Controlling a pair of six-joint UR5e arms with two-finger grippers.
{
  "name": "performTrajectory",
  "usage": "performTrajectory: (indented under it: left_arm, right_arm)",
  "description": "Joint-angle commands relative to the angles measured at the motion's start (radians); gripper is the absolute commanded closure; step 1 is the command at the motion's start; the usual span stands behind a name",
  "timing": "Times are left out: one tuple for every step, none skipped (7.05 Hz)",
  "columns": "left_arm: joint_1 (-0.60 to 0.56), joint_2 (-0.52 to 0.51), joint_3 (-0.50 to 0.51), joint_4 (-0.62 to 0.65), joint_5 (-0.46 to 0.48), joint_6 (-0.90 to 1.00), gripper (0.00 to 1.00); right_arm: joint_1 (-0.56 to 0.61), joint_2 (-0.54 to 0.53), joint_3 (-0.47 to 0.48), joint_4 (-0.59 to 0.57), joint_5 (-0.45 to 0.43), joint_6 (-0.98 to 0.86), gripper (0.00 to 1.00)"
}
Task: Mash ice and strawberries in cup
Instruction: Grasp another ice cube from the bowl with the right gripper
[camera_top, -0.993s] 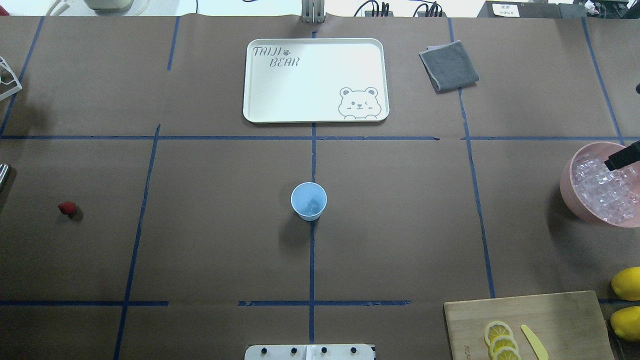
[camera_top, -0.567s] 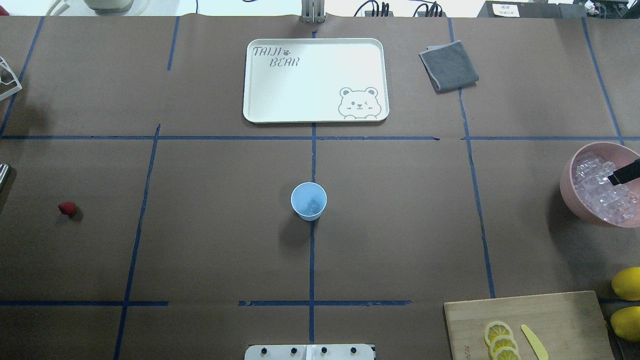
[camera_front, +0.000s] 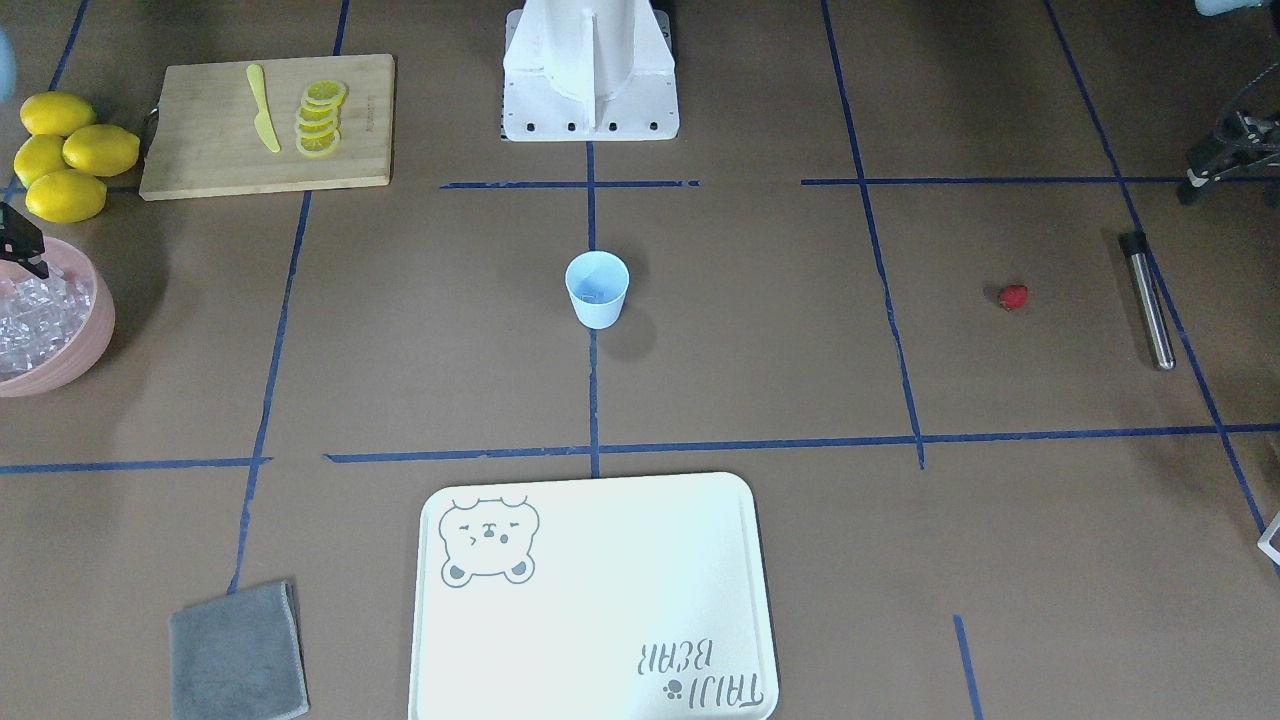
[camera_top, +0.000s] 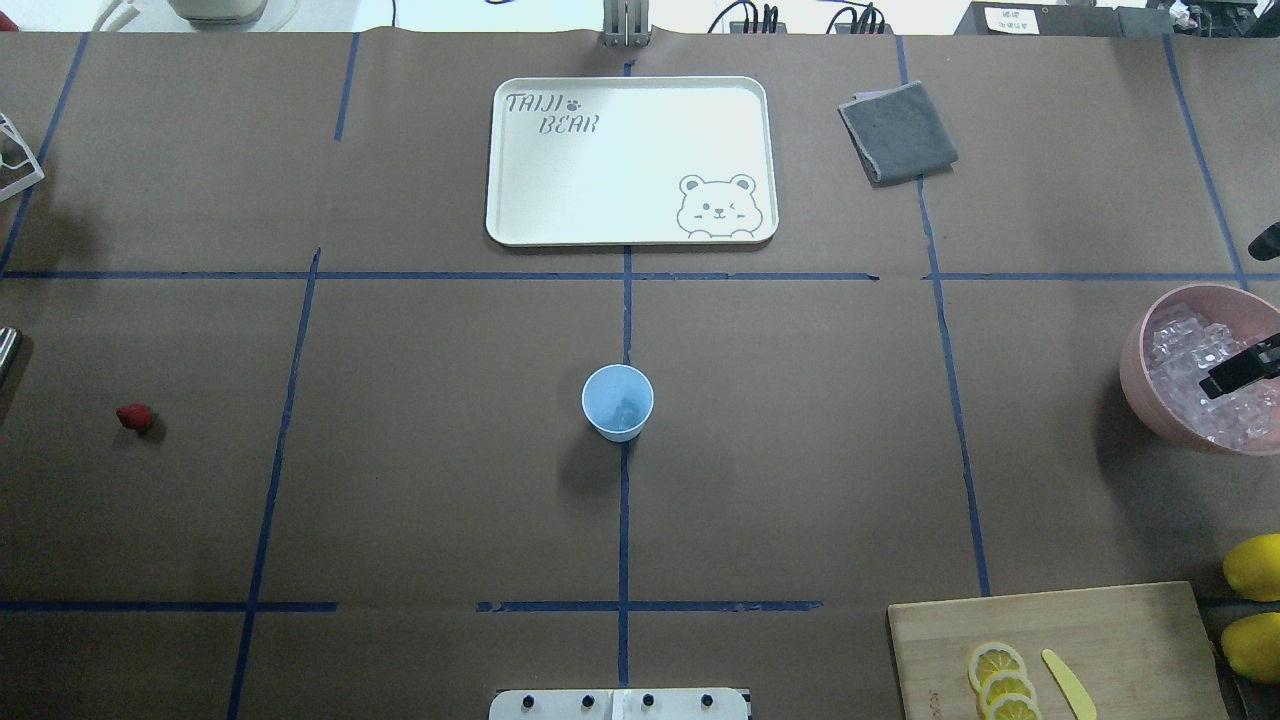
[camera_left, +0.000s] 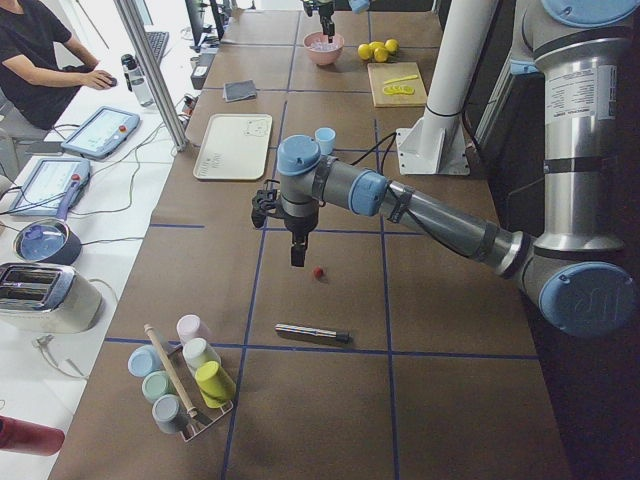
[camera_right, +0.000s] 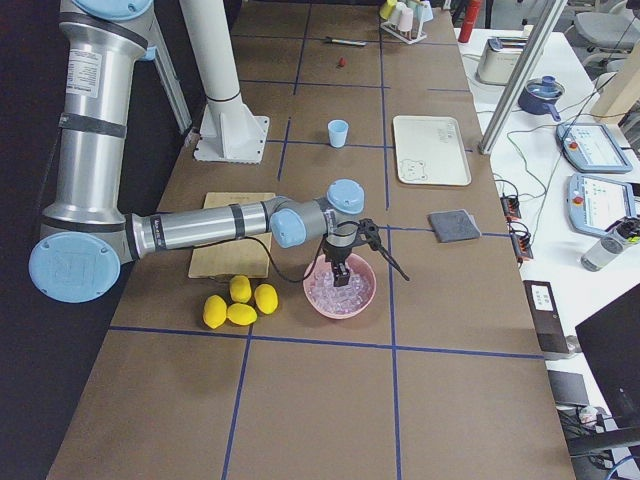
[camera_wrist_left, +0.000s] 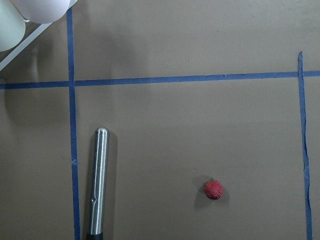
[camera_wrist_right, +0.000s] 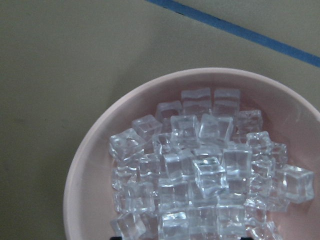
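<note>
The pale blue cup (camera_top: 618, 402) stands upright mid-table, also seen in the front view (camera_front: 597, 288); one clear cube of ice seems to lie at its bottom. More ice (camera_wrist_right: 200, 165) fills the pink bowl (camera_top: 1135, 385) at the right edge. My right gripper (camera_top: 1252, 305) hangs open over that bowl with its fingers spread wide and one fingertip (camera_top: 1238, 368) above the cubes, holding nothing. The strawberry (camera_top: 134, 417) lies alone at the far left, small and red in the left wrist view (camera_wrist_left: 213, 190). My left gripper (camera_left: 296, 248) hovers near it; it is wide open.
A steel rod (camera_front: 1146, 300) lies beyond the strawberry near the left table end. A white bear tray (camera_top: 630, 160) and a grey cloth (camera_top: 897, 131) are at the far side. A cutting board (camera_top: 1060, 650) with lemon slices and a yellow knife, and whole lemons (camera_front: 65, 150), sit near right.
The right gripper's dark fingertip has slid toward the near side across the ice bowl, and a second fingertip now shows at the right edge. Cup and strawberry have not moved.
</note>
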Motion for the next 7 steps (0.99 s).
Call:
performTrajectory:
  left_arm:
    - [0.0, -0.001, -0.002, 0.0, 0.0, -0.001, 0.0]
    - [0.0, -0.001, -0.003, -0.001, 0.0, -0.001, 0.0]
    - [0.0, -0.001, -0.005, -0.001, 0.0, -0.001, 0.0]
    - [0.0, 0.0, -0.005, -0.001, 0.0, -0.001, 0.0]
    - [0.0, 0.0, -0.005, -0.001, 0.0, -0.001, 0.0]
    - [0.0, 0.002, -0.005, -0.001, 0.0, -0.001, 0.0]
    - [0.0, 0.002, -0.005, -0.001, 0.0, -0.001, 0.0]
  right_arm:
    - [-0.034, 0.0, -0.019, 0.002, -0.005, -0.005, 0.22]
    - [-0.044, 0.0, -0.026, 0.004, -0.008, -0.007, 0.23]
    - [-0.044, -0.002, -0.03, 0.004, -0.008, -0.007, 0.23]
    - [-0.046, 0.0, -0.035, 0.002, -0.008, -0.007, 0.28]
    - [-0.046, 0.0, -0.039, 0.002, -0.005, -0.007, 0.31]
    - [-0.046, 0.0, -0.041, 0.002, -0.003, -0.007, 0.31]
    - [-0.046, 0.0, -0.042, 0.002, -0.002, -0.007, 0.32]
